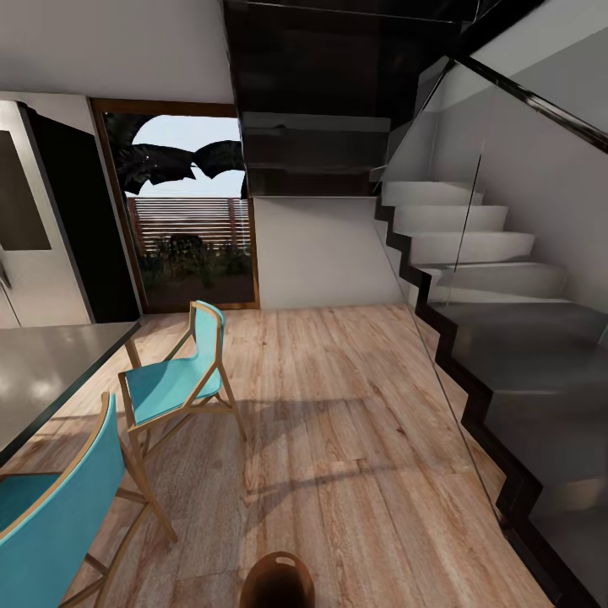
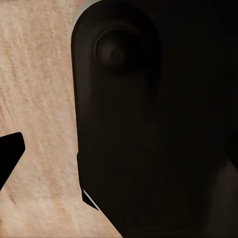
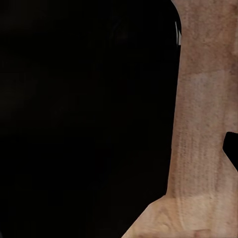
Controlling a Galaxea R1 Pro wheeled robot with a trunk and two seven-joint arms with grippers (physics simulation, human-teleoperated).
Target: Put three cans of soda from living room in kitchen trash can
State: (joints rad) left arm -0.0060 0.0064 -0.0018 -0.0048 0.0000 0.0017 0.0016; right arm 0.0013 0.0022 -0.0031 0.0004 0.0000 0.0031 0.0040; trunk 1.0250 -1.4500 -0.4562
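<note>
Head view: you face the kitchen's wood floor; the tash can stands on it right below you, near the turquoise chairs.
Left wrist view: dark robot body over floor; fingers' state cannot be told.
Right wrist view: likewise, cannot tell.
Progress: no soda cans seen; judge delivery unconfirmed.
</note>
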